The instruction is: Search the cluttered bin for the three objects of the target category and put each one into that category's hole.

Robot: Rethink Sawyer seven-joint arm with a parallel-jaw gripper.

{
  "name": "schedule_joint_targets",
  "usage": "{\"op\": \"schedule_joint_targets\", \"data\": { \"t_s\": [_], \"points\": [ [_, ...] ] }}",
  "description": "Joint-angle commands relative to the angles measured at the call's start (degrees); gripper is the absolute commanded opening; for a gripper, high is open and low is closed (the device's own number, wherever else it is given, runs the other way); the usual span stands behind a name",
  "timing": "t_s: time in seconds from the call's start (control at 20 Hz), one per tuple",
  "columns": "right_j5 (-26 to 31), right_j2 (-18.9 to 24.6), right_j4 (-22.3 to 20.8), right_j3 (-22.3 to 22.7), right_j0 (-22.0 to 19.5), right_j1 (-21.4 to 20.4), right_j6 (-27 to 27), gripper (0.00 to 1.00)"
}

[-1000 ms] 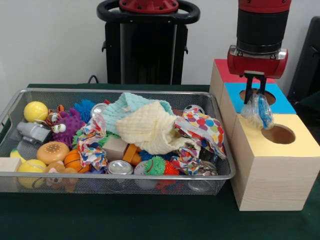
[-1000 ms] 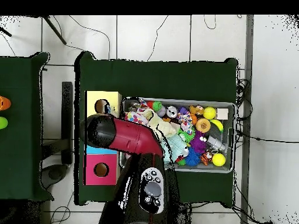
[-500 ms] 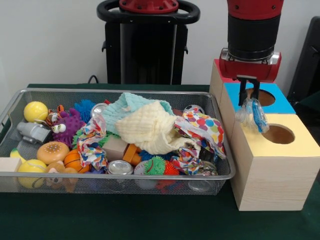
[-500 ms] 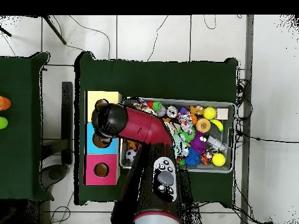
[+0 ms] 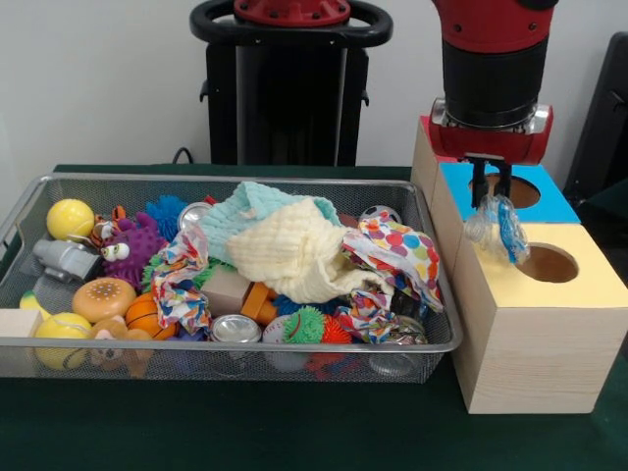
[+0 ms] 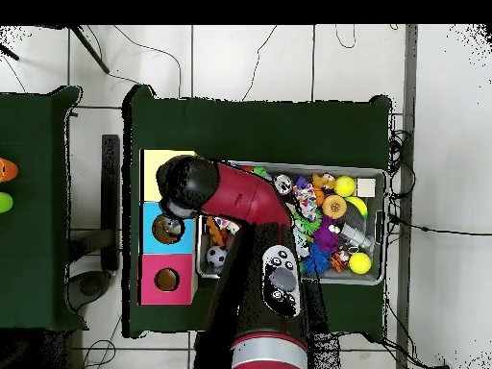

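A crumpled clear plastic wrapper with blue print (image 5: pixel 497 226) hangs from the claw (image 5: pixel 493 192), pinched between its closed fingers. It dangles over the near edge of the blue-topped box (image 5: pixel 547 199), just above and behind the round hole (image 5: pixel 547 263) in the yellow-topped box (image 5: pixel 579 285), not yet inside it. In the overhead view the arm (image 6: pixel 231 195) covers the yellow box's hole; the blue box's hole (image 6: pixel 169 229) and the red-topped box (image 6: pixel 165 279) show clear of it.

The three wooden boxes stand in a row, touching, just beside the wire mesh bin (image 5: pixel 39 186) on the green worktop (image 5: pixel 245 427).

The bin is full. On top lie a pale yellow cloth (image 5: pixel 294 250), a teal cloth (image 5: pixel 235 216) and a polka-dot cloth (image 5: pixel 402 250). Along the left end: a yellow ball (image 5: pixel 70 218), a purple spiky toy (image 5: pixel 132 245), a toy burger (image 5: pixel 103 298). A metal can (image 5: pixel 235 329) and a green spiky ball (image 5: pixel 304 324) sit by the near wall.
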Motion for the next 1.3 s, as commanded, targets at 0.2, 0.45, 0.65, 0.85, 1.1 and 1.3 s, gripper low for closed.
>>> {"op": "schedule_joint_targets", "data": {
  "t_s": [0.2, 0.45, 0.65, 0.85, 1.1, 1.3],
  "points": [
    [-13.78, 2.79, -2.03, 16.56, 1.47, -4.04, 7.5, 0.0],
    [-18.46, 1.81, -1.74, 21.23, 2.62, -6.18, 9.45, 0.0],
    [-22.19, 2.1, -1.29, 24.65, 2.34, -7.2, 9.76, 0.0],
    [-24.64, 2.3, -1.57, 27.05, 2.21, -7.57, 9.41, 0.0],
    [-26.13, 2.0, -1.96, 28.12, 2.52, -7.7, 9.13, 0.0],
    [-27.59, 2.33, -2.15, 28.82, 2.3, -7.58, 8.84, 0.0]
  ]
}}
